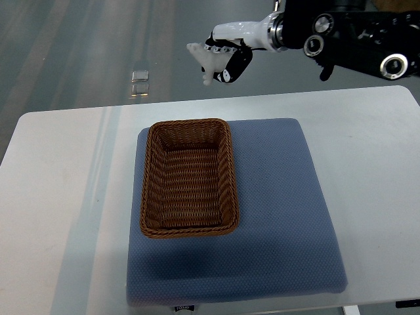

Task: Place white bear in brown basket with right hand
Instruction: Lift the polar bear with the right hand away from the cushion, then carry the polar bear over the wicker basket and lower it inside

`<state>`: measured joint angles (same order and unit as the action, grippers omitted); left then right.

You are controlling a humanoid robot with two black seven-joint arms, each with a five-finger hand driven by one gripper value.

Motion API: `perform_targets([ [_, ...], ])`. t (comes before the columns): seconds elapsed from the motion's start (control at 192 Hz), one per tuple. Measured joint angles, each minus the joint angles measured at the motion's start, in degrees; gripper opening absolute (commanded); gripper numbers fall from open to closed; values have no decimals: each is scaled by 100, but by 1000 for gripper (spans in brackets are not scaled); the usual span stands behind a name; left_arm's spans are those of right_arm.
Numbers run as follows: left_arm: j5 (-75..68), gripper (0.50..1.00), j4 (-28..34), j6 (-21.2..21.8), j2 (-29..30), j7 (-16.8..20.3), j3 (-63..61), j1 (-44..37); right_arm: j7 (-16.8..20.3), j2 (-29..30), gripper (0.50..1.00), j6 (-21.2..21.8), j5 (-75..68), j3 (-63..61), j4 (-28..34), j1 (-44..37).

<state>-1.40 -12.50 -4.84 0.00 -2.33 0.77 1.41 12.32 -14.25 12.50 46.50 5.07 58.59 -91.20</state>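
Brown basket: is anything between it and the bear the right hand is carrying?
Nothing visible. The brown woven wicker basket sits empty on the blue cushion pad, and the right hand holds the small white bear beyond its far rim.

Bright, even, cool daylight throughout. Soft glare streak down the left part of the white counter; small hard glint on the floor beyond its far edge. Faint shadow under the near edge of the brown basket, spilling onto the blue mat. Sharp focus on weave and fabric texture. Slight softness around the raised robot hand. No obvious edge distortion.
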Motion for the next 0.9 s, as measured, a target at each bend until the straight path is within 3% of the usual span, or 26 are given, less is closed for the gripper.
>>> perform_targets([
  [0.239,0,1000,11,0,0,0,11,-8,-14,1304,539,-124,122,106,-816,721],
  [0.411,0,1000,-4,0,0,4,11,-9,-12,1419,545,-279,419,114,-1157,1269],
  [0.681,0,1000,-7,0,0,4,11,-11,-11,1426,596,-428,490,107,-1372,1679],
  [0.868,0,1000,-4,0,0,4,11,-10,-11,1425,693,-519,491,94,-1410,1771],
  [0.899,0,1000,-4,0,0,3,11,-10,-11,1425,733,-524,491,92,-1411,1776],
])
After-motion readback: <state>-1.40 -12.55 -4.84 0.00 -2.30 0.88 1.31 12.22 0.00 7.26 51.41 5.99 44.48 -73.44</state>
